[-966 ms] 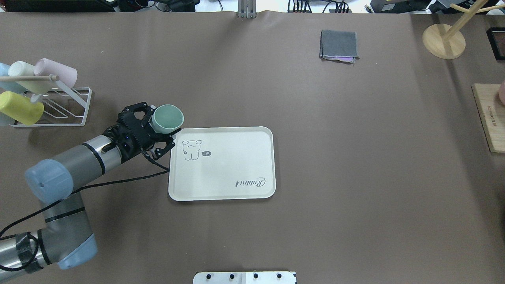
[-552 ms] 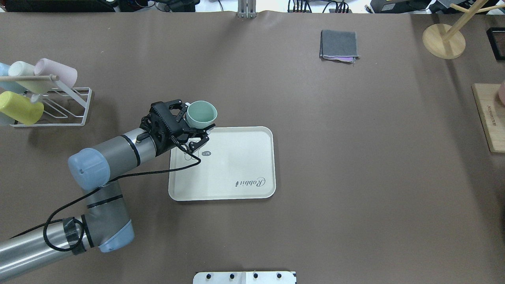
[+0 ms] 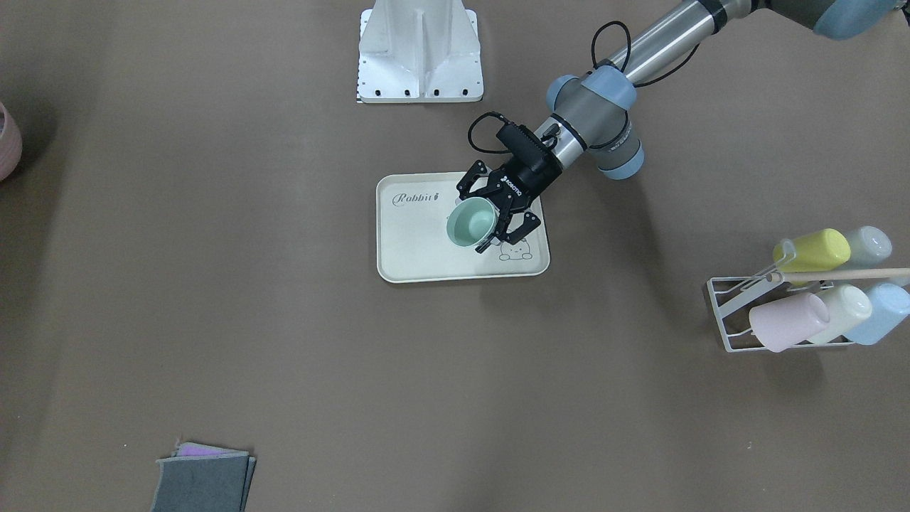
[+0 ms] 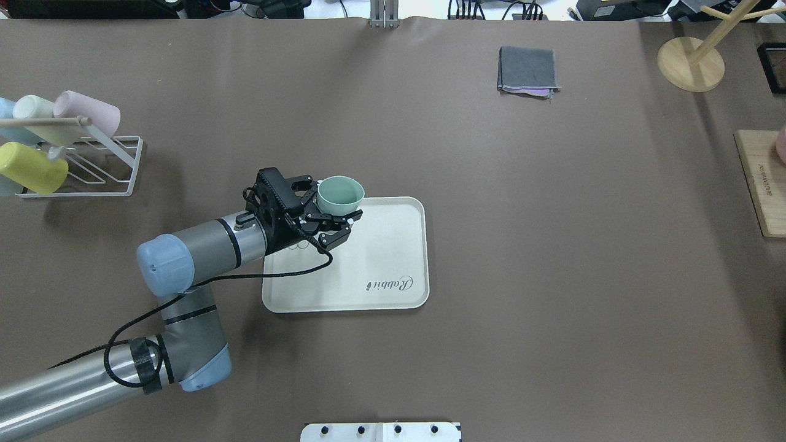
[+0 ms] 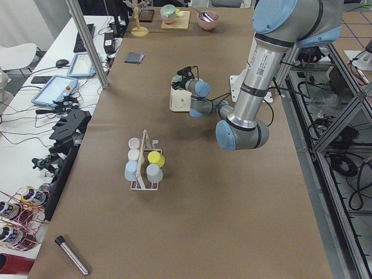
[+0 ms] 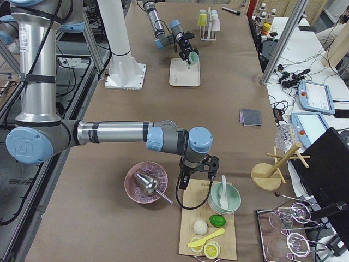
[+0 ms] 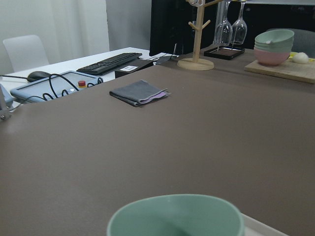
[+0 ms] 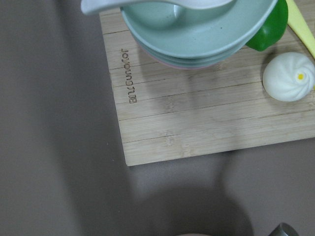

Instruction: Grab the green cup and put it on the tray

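Note:
The green cup (image 4: 341, 191) is upright in my left gripper (image 4: 337, 200), which is shut on its side wall. The cup hangs over the far middle part of the cream tray (image 4: 381, 245), to the right of the bunny drawing. In the front-facing view the cup (image 3: 470, 222) and the gripper (image 3: 478, 219) sit over the tray (image 3: 416, 249). The left wrist view shows only the cup's rim (image 7: 174, 216). My right gripper (image 6: 199, 170) hangs far off over a wooden board; it is open.
A white wire rack (image 4: 92, 169) with several pastel cups stands at the left. A folded grey cloth (image 4: 528, 69) lies at the back. A wooden stand (image 4: 691, 63) and a cutting board (image 4: 761, 184) with stacked bowls (image 8: 197, 29) are at the right.
My left arm has carried the green cup to the right, from beside the tray's far left corner to over the tray. The tray has not moved.

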